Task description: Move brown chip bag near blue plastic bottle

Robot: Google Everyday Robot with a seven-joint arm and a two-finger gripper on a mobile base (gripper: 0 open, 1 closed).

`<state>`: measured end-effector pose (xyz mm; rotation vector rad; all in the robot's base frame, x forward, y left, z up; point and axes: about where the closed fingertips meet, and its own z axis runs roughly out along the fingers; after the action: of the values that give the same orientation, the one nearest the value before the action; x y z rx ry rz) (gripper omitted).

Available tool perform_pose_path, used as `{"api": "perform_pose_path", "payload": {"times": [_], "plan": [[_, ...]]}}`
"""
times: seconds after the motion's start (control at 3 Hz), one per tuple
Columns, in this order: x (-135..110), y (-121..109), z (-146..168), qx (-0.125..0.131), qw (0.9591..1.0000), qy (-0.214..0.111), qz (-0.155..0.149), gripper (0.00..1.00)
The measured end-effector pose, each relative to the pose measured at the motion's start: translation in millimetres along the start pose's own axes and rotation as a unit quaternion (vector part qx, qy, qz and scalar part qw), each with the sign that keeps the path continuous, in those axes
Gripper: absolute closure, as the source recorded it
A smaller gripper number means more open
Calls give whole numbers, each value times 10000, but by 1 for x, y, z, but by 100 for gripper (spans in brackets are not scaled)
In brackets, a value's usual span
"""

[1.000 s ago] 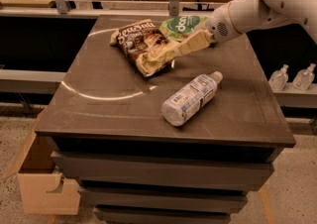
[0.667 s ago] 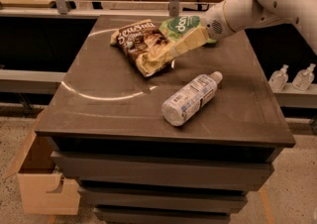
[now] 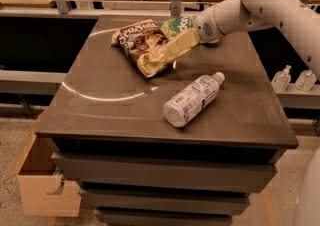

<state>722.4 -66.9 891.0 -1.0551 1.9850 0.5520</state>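
Near the table's point(image 3: 100, 115) far edge, the tool point(image 3: 176, 49) touches the brown chip bag point(image 3: 141, 44); cannot tell its grip.

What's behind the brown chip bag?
A green snack bag lies behind the brown chip bag, only partly showing; the gripper, at the chip bag's pale end, and its wrist hide the rest.

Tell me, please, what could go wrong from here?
The tool sits at the right edge of the brown chip bag; a shallow hold could let the crinkled bag slip. The blue plastic bottle lies on its side and may roll if bumped. The green bag just behind could get dragged.
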Motion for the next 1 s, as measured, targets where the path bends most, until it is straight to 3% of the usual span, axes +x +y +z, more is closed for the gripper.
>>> {"api": "perform_pose_path", "payload": {"times": [0.33,1.0], "plan": [[10,4,17,-135,9998,146,90,4],[14,14,22,-300,9992,256,64,50]]}}
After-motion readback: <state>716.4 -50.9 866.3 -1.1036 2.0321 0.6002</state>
